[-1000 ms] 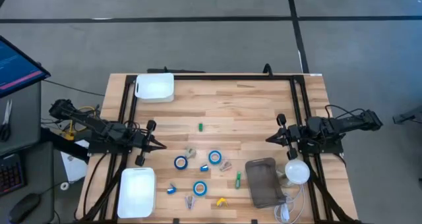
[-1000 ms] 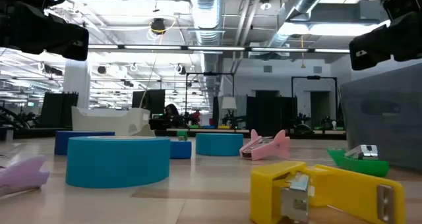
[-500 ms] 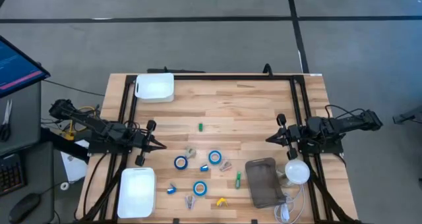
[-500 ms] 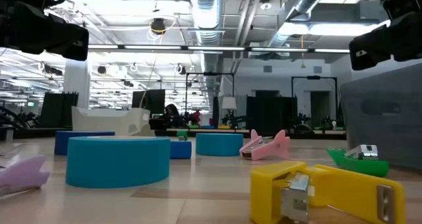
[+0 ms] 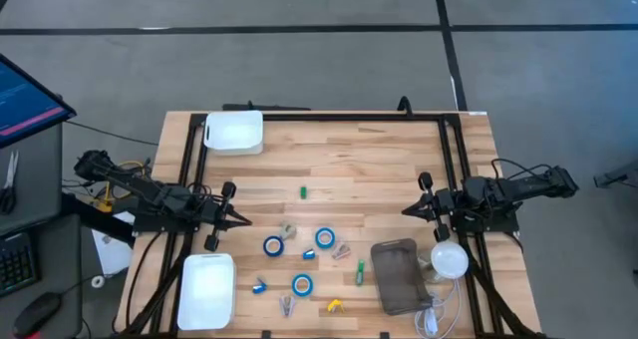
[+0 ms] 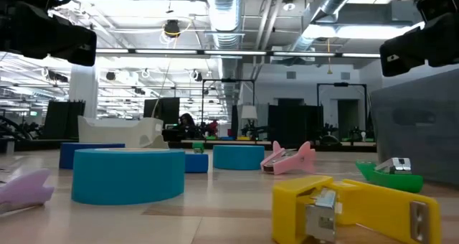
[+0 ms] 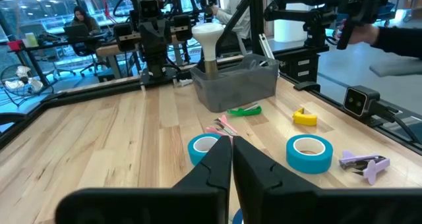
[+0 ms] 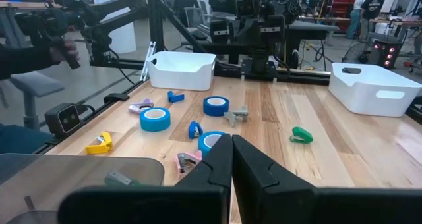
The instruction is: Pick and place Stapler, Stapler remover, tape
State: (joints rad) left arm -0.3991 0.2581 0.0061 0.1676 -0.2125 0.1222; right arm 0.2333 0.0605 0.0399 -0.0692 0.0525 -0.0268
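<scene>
Wooden bench (image 5: 379, 160) carries three tape rolls (image 5: 301, 285) at centre, crowded by small clips. Your left tool (image 5: 242, 220) and right tool (image 5: 407, 210) sit fully closed, holding nothing. Descend off-centre and you may snag a neighbouring clip.

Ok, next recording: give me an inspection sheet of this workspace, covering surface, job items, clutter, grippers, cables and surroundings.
Surface: wooden table in a black frame.
Job's things: three blue tape rolls lie flat near the table's middle; small coloured stapler tools lie around them, including a green one and a yellow one.
Clutter: two white bins, a grey container, a white round lamp-like item.
Grippers: left gripper and right gripper shut, empty, at opposite table sides.
Cables: white cable near the grey container.
Surroundings: monitor left of the table; people in the background.
</scene>
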